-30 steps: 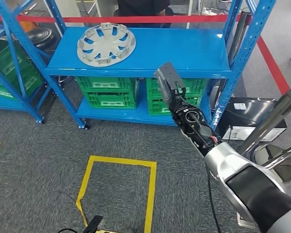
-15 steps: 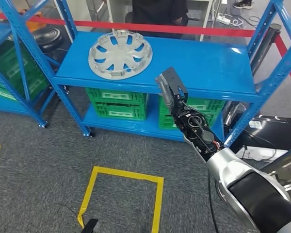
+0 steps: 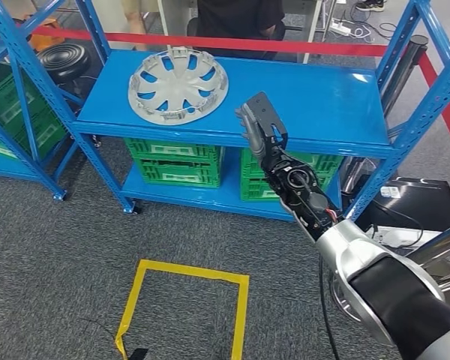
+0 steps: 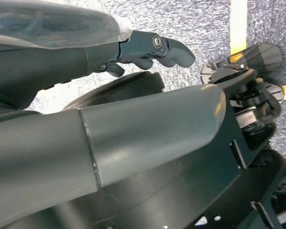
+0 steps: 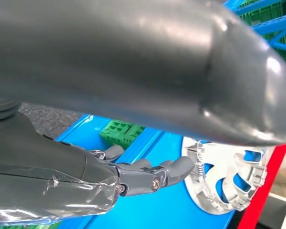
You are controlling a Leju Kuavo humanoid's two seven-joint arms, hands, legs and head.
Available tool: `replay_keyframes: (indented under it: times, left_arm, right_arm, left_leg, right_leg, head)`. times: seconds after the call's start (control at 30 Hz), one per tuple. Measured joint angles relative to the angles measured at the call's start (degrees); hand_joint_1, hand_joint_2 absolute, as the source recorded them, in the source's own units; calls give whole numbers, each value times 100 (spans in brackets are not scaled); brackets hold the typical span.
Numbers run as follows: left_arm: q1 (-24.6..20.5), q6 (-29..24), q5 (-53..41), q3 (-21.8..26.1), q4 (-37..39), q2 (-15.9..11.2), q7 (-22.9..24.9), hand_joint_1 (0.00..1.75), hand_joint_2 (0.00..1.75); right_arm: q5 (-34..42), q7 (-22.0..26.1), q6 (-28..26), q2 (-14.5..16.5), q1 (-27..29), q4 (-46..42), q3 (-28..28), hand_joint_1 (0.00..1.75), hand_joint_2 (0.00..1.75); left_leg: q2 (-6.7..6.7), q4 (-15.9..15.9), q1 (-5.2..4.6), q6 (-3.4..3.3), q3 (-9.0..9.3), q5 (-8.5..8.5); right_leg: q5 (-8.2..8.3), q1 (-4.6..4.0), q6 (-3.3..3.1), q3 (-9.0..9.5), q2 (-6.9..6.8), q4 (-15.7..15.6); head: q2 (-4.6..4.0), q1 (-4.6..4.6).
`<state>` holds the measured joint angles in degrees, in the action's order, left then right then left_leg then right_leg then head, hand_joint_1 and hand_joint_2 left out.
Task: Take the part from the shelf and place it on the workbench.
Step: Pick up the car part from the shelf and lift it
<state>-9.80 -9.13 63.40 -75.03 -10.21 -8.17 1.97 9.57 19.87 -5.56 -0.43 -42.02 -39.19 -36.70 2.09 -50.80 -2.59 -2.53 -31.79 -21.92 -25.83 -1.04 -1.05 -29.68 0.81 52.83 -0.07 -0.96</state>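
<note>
A silver wheel cover [image 3: 178, 84] with curved spokes lies flat on the top board of the blue shelf [image 3: 325, 97], toward its left side. My right hand [image 3: 261, 124] is raised in front of the shelf's front edge, to the right of the cover and apart from it, fingers stretched out and holding nothing. In the right wrist view the fingers [image 5: 148, 174] reach over the blue board with the wheel cover [image 5: 228, 179] just beyond them. My left hand [image 4: 148, 47] hangs low over the grey carpet, fingers loosely extended, holding nothing.
Green crates [image 3: 175, 161] fill the lower shelf. A second blue rack [image 3: 19, 112] stands at left, with a black stool [image 3: 67, 60] behind. A person in black [image 3: 240, 16] sits behind the red barrier. A yellow tape square [image 3: 183, 307] marks the carpet. A black box [image 3: 409, 206] lies at right.
The camera has shifted, so the shelf now sits slightly left and lower than half a second ago. My right hand stays raised near the shelf's front edge.
</note>
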Motion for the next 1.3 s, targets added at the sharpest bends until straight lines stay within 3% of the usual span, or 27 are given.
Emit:
replay_keyframes:
  times: [0.43,0.8,1.1,1.23,1.3]
  left_arm:
    - [188,25,140,13,0,-79,-23,0,0]
    - [-53,78,-60,13,0,23,-379,0,0]
    - [61,160,7,13,0,-73,-403,0,0]
    - [102,188,42,13,0,-69,-349,0,0]
    - [132,194,71,17,0,-49,-368,0,0]
  right_arm:
    - [21,246,48,216,-170,98,-50,0,0]
    - [81,60,-111,257,-100,-87,-74,0,0]
    - [113,-51,-177,257,75,-327,-82,0,0]
    - [149,-24,-150,257,82,-335,-66,0,0]
    - [133,40,-117,257,81,-334,-46,0,0]
  left_leg:
    - [1,-4,4,4,1,1]
    - [1,-6,3,4,2,1]
    - [0,-7,4,7,2,-1]
    - [-7,30,-8,-68,13,-57]
    - [-15,127,20,-114,102,-100]
  right_leg:
    - [3,-6,-12,4,-6,0]
    - [3,-6,-13,7,-5,0]
    - [2,-6,-13,5,-3,0]
    - [28,8,22,69,2,7]
    - [-8,-12,58,89,-7,122]
  head:
    - [-1,-2]
    - [-1,-3]
    - [-1,-6]
    - [0,-1]
    - [-1,-6]
